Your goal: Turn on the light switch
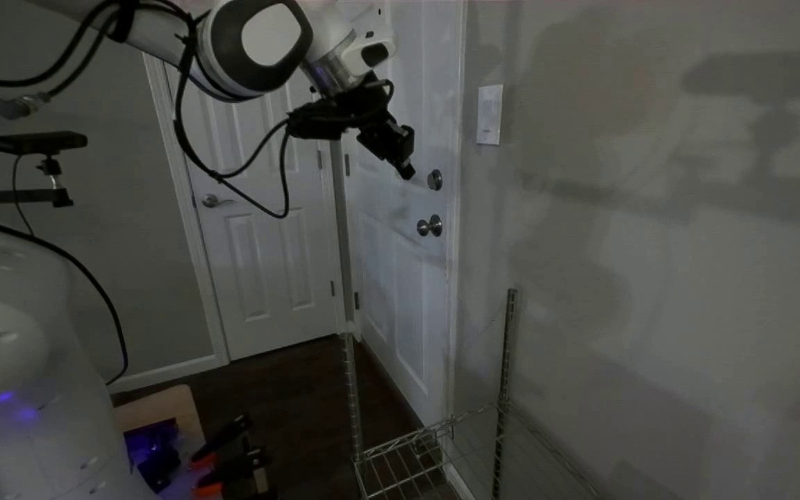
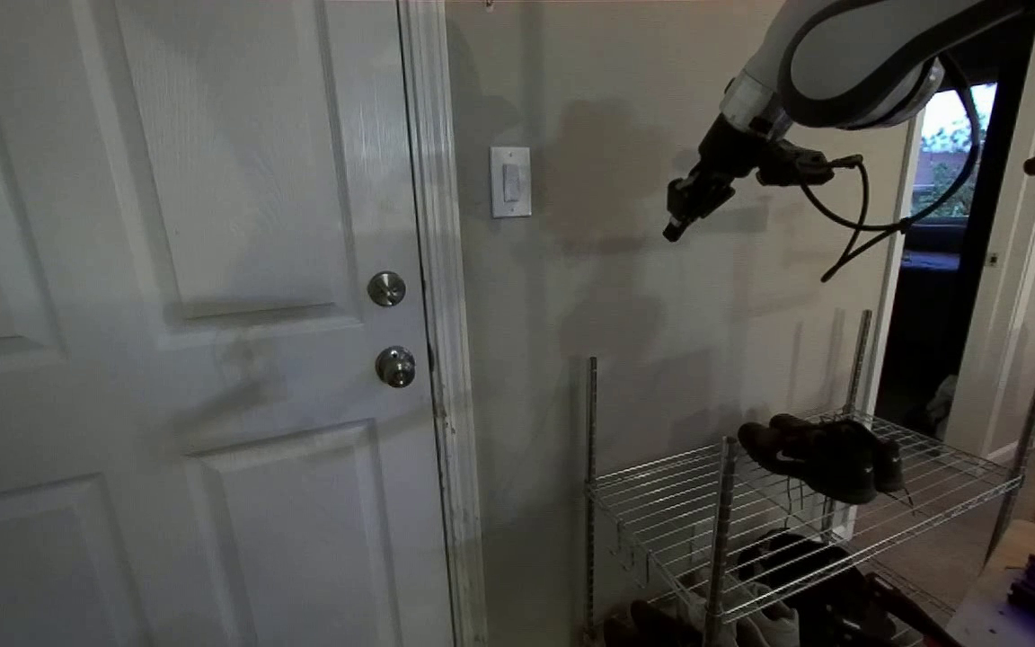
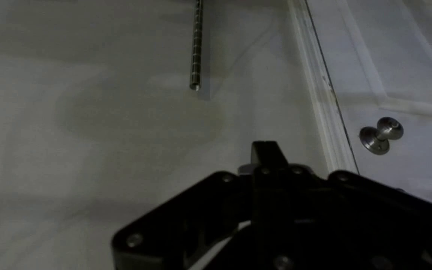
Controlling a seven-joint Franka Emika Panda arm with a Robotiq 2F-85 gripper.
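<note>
Light switch (image 2: 510, 182): A white upright plate with a toggle (image 2: 512, 180) at its center sits on the gray wall (image 2: 553, 296) just beside the door frame (image 2: 447, 314), higher than the deadbolt (image 2: 386, 288); which way the toggle is set cannot be told.
Gripper (image 2: 675, 231): Clenched, its fingertips (image 3: 266, 152) together and pointing downward, it hangs in the air in front of the wall, apart from the light switch.
Robot arm (image 2: 859, 72): White and gray, it reaches out higher than the rack, black cables (image 1: 217, 175) looping beneath it in both exterior views.
Door (image 2: 203, 359): White and paneled, it bears a round metal knob (image 2: 395, 367) below the deadbolt; the knob shows in the wrist view as well.
Wire rack (image 2: 722, 530): Standing by the wall, it carries dark shoes (image 2: 827, 454) on a shelf.
Far door (image 1: 275, 243): White, with a lever handle (image 1: 212, 201), it stands past the arm in an exterior view.
</note>
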